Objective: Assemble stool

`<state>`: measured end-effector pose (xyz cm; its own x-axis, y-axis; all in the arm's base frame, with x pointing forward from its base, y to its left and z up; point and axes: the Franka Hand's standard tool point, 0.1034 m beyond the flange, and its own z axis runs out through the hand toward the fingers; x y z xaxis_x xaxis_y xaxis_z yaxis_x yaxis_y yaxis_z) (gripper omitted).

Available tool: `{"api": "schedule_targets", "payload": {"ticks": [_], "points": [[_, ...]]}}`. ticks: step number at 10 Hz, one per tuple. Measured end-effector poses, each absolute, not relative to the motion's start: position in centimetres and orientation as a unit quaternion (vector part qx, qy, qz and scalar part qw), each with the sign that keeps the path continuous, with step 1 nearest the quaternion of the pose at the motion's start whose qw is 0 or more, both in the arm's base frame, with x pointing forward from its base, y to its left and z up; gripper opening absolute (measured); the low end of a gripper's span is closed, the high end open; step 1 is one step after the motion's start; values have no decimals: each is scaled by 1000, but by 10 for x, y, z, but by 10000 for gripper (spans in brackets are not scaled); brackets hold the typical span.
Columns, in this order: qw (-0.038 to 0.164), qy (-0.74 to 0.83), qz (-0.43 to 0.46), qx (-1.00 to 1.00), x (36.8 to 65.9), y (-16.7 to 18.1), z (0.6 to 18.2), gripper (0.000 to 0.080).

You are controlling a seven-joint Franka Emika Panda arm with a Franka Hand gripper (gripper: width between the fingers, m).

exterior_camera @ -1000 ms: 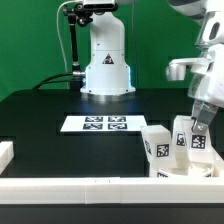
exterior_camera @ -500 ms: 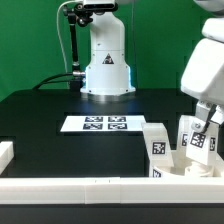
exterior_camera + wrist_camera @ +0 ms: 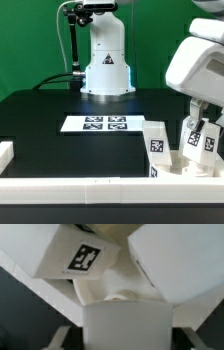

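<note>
My gripper [image 3: 199, 122] is shut on a white stool leg [image 3: 201, 140] with tags on its sides and holds it upright over the seat [image 3: 183, 169] at the exterior view's right, near the front rail. A second tagged leg [image 3: 157, 142] stands on the seat to the left of the held one. In the wrist view the held leg [image 3: 125, 325] fills the space between my fingers [image 3: 62, 336]. Beyond it lie the seat's white surface with a small round socket [image 3: 118, 296] and the tagged leg [image 3: 80, 255]. Where the held leg's lower end meets the seat is hidden.
The marker board [image 3: 105, 124] lies flat in the middle of the black table. A long white rail [image 3: 100, 190] runs along the front edge, with a short rail piece [image 3: 5, 153] at the left. The robot's base [image 3: 107, 62] stands behind, before a green wall.
The arm has swung and its white body now fills more of the upper right. The held leg has turned about its own axis, at nearly the same place over the seat. The grip is unchanged.
</note>
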<state>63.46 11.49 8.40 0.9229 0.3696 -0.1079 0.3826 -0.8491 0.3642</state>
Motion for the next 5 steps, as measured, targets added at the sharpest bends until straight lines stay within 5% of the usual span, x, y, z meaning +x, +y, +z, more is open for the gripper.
{"api": "schedule_targets", "payload": {"ticks": [3, 5], "points": [[148, 4, -47, 988, 633, 104, 83, 340], [101, -105, -48, 988, 637, 100, 83, 340]]}}
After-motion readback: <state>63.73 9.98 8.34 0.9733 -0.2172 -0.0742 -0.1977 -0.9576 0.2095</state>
